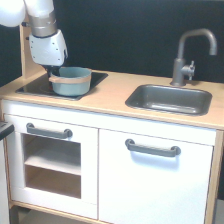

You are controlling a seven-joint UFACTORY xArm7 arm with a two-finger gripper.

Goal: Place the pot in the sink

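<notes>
Small round blue-grey pot (71,81) with tan rim band sits on black stovetop (30,87), directly below white gripper (52,71), at pot's rim. Jaw state: cannot tell. Dark grey rectangular metal sink (169,99) well apart.

Pot (70,81) sits on black stovetop (35,88), view's left of worktop (112,92). Claw (51,71) at pot's left rim, fingers hidden. Sink (169,99) far right, well apart, faucet (190,55) behind.
</notes>
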